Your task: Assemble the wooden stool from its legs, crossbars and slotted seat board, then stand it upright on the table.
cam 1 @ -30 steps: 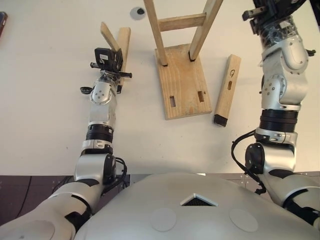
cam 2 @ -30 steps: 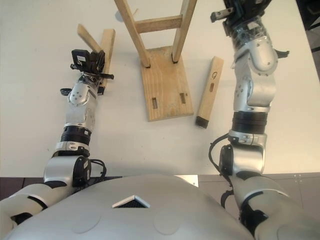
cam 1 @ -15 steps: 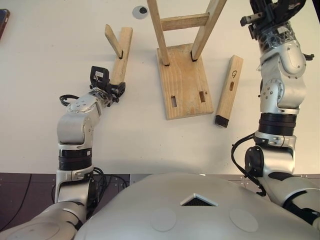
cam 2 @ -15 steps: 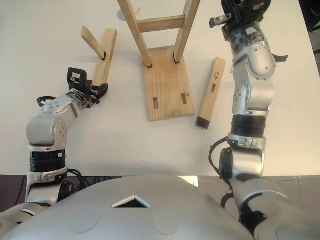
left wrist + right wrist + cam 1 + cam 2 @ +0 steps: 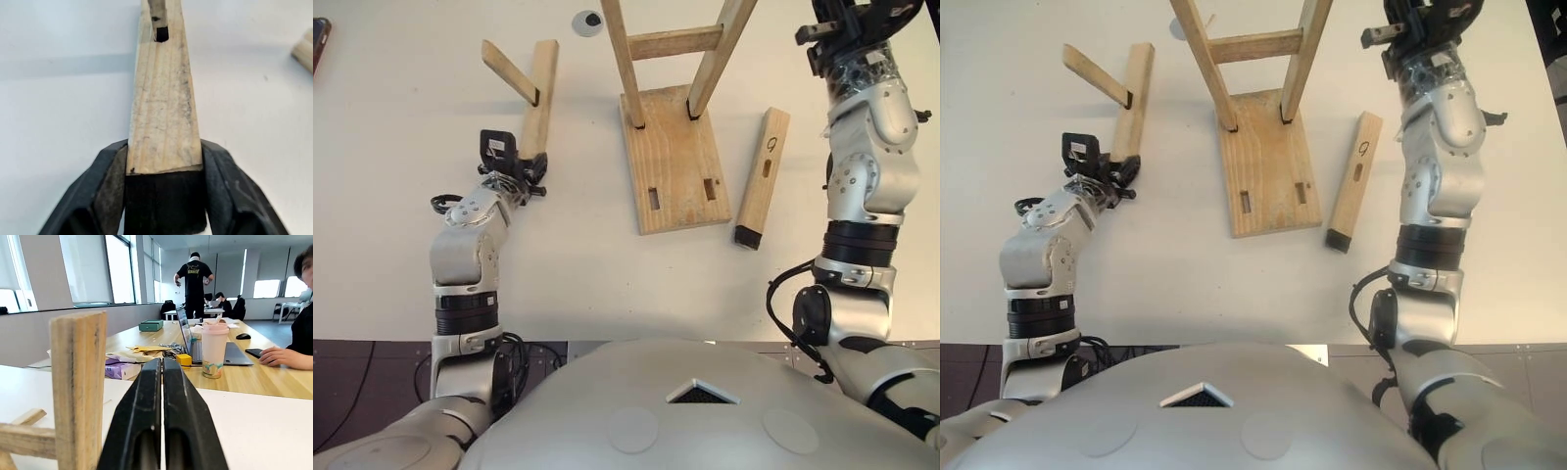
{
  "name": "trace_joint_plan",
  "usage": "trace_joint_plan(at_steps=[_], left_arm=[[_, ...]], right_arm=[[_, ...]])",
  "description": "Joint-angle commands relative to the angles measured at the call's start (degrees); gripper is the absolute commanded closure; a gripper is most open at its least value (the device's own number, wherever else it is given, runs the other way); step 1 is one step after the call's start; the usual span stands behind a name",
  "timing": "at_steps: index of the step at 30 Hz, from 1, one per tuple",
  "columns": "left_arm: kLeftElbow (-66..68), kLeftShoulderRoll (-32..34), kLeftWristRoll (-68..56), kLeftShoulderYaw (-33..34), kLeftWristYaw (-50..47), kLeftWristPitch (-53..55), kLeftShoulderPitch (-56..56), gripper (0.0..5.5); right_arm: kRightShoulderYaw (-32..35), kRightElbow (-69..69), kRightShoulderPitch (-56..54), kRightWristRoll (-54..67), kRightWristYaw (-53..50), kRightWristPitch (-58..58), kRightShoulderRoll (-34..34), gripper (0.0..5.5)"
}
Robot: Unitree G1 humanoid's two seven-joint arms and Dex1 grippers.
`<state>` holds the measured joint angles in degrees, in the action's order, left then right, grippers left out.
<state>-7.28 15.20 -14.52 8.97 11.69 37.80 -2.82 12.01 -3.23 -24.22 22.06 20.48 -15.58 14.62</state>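
The left hand [image 5: 521, 168] is clamped on the near, black-capped end of a leg [image 5: 538, 98], one finger [image 5: 110, 181] pressed to each side of it. This leg lies flat on the desk [image 5: 411, 245] and runs straight away from the hand. About midway along it a crossbar [image 5: 509, 73] is stuck in a slot and slants outward, away from the seat.

The seat [image 5: 675, 162] lies flat, well off to this hand's inner side, between the two hands. Two upright legs [image 5: 619, 59] stand in the slots at its far end, joined by a second crossbar [image 5: 673, 42]. The two near slots hold nothing.

The right hand [image 5: 163, 377] is raised near the upright leg on its own side, its fingers pressed together with nothing between them. Closer to the robot than this hand, a loose leg [image 5: 761, 176] lies flat on the desk just beside the seat's edge, its black cap at the near end.
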Motion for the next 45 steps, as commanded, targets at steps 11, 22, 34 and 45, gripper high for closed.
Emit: trace_joint_plan(at_steps=[11, 22, 34, 45], left_arm=[[-7.6, 8.5, -37.2, 11.0, 8.1, 28.0, -44.8, 3.51], [-8.7, 2.4, -55.1, 7.3, 4.5, 34.7, -49.7, 3.51], [-11.9, 1.5, -48.2, -3.7, 7.1, 28.1, -39.9, 3.51], [-12.4, 2.5, -44.9, -6.1, 9.2, 24.5, -35.3, 3.51]], right_arm=[[8.9, -25.5, -37.7, 32.6, 38.2, -37.8, 18.5, 3.19], [9.5, -39.0, -44.8, 33.1, 48.7, -49.9, 20.6, 1.35], [10.1, -44.4, -45.0, 32.3, 55.9, -56.5, 22.5, 1.86], [10.1, -50.0, -51.1, 27.0, 56.6, -54.1, 24.2, 3.19]])
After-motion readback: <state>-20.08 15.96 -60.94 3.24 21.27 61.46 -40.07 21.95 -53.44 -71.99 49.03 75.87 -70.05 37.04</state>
